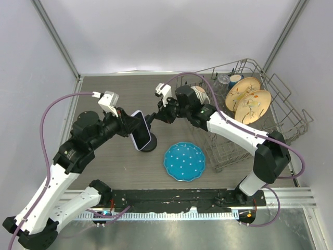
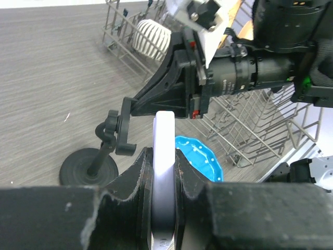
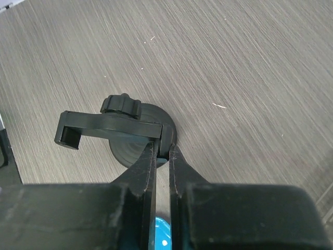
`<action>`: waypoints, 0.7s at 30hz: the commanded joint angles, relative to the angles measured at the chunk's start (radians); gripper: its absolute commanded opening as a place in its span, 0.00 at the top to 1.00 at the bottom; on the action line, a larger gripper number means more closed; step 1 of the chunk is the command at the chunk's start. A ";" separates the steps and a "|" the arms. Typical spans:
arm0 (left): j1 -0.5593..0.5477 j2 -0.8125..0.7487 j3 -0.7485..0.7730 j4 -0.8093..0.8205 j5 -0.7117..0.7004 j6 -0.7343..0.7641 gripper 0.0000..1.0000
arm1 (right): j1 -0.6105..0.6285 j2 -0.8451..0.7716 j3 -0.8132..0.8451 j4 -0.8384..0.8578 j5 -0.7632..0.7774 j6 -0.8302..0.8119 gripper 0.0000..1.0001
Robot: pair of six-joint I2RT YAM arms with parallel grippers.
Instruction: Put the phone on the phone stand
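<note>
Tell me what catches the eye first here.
Both grippers sit close together mid-table: the left gripper clamps the phone, and the right gripper pinches the top clamp of the black phone stand beside it. Next comes the bright blue plate nearby, then the wire dish rack with tan plates at the right.

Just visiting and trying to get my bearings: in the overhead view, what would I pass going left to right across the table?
Slim black-screened phone with a pale edge → round blue speckled plate → two tan plates standing in the grey wire dish rack.
</note>
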 commanded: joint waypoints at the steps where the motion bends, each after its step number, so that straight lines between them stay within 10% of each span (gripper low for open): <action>1: 0.001 0.011 0.062 0.139 0.068 0.027 1.00 | 0.019 0.002 0.089 -0.052 -0.039 -0.127 0.99; 10: 0.001 0.054 0.119 0.179 0.016 0.034 1.00 | 0.068 0.054 0.152 -0.092 -0.023 -0.113 0.98; 21: 0.001 0.000 0.116 0.205 -0.167 0.054 1.00 | 0.068 0.008 0.103 0.002 -0.037 0.103 0.52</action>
